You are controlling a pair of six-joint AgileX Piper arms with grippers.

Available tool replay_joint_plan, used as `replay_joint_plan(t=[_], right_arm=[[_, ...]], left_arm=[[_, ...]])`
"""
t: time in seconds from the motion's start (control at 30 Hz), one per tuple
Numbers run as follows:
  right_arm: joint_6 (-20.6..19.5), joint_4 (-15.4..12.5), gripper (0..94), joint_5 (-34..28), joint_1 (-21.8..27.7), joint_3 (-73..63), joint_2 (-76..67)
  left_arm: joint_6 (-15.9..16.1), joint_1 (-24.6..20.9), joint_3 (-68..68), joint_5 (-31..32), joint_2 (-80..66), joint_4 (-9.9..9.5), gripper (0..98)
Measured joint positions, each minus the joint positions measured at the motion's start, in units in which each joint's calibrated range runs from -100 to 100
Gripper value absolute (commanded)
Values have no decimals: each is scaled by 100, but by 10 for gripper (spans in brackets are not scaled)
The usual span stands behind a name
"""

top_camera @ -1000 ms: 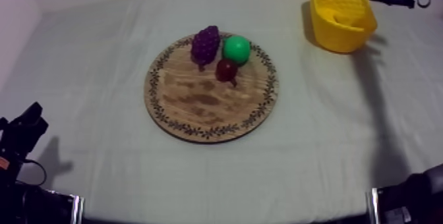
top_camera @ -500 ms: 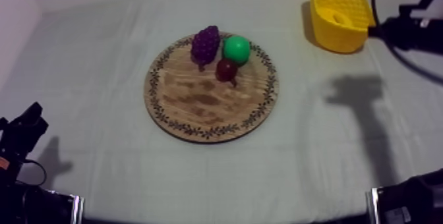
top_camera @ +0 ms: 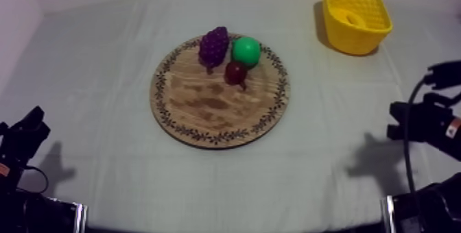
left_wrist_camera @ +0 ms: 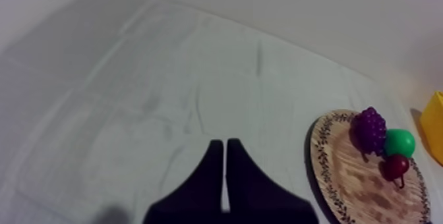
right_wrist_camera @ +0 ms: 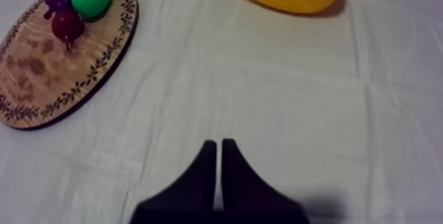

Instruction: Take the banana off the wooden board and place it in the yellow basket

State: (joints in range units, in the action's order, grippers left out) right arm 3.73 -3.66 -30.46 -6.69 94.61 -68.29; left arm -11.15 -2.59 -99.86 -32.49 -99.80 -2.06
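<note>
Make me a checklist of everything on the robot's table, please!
Surface: grey-white cloth, lightly creased, covers the table.
Job's things: wooden board mid-table; yellow basket far right, something pale yellow inside, probably the banana.
Clutter: bunch of grapes, green fruit and small red fruit grouped at the board's far edge.
End effectors: left end effector shut on nothing, over bare cloth; right end effector shut on nothing, over cloth, board and basket ahead.
Cables: a black one by each arm.
Surroundings: pale wall beside the table.
</note>
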Motion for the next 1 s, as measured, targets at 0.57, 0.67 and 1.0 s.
replay_joint_plan(t=[0.57, 0.67, 1.0], right_arm=[[-324, 134, 2, -986, 40, 409, -2643], [-396, 161, 2, -1023, 113, 404, -2725], [-85, 216, 2, -854, 179, 482, -2744]], left_arm=[[0, 0, 0, 0, 0, 0, 1], [0, 0, 0, 0, 0, 0, 1], [0, 0, 0, 0, 0, 0, 1]])
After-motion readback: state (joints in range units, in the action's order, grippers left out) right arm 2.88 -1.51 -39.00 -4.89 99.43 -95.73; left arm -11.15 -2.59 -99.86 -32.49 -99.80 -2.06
